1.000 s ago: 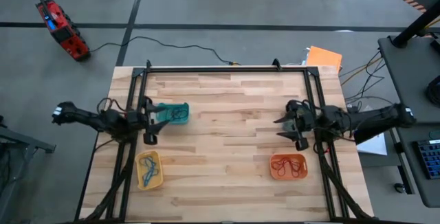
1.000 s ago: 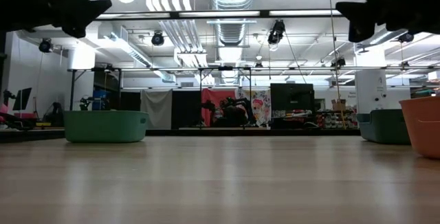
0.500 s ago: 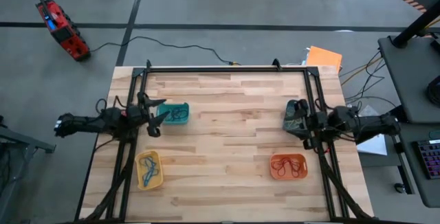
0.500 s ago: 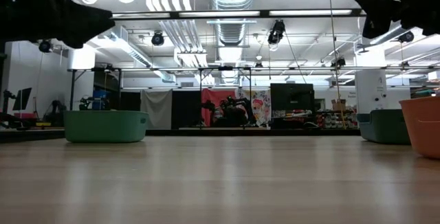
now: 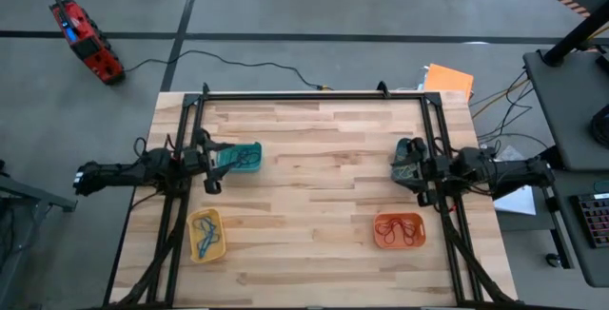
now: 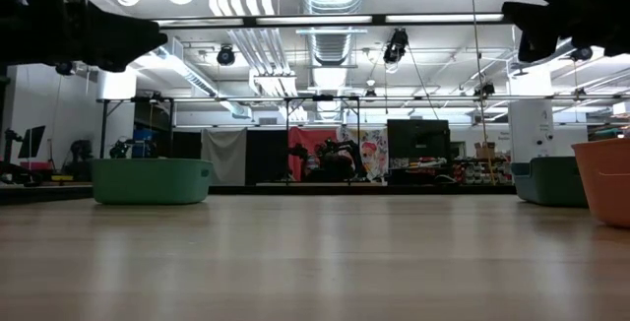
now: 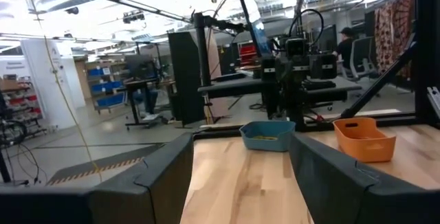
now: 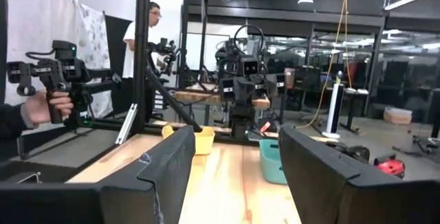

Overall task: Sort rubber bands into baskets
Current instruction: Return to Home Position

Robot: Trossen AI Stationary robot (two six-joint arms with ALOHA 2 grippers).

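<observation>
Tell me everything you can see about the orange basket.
The orange basket is a small, shallow plastic tray with rounded corners. It sits flat on the wooden table on the right arm's side, holding a tangle of red-brown rubber bands. Only the table and bands touch it; the right end effector hangs apart from it.

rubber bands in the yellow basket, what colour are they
Blue rubber bands, clearest in the high view.

table (image 5: 314,196): pale planked wood, smooth | baskets (image 6: 150,181): plastic | frame (image 5: 314,95): black metal | left fingers (image 7: 155,176): dark, matt
</observation>
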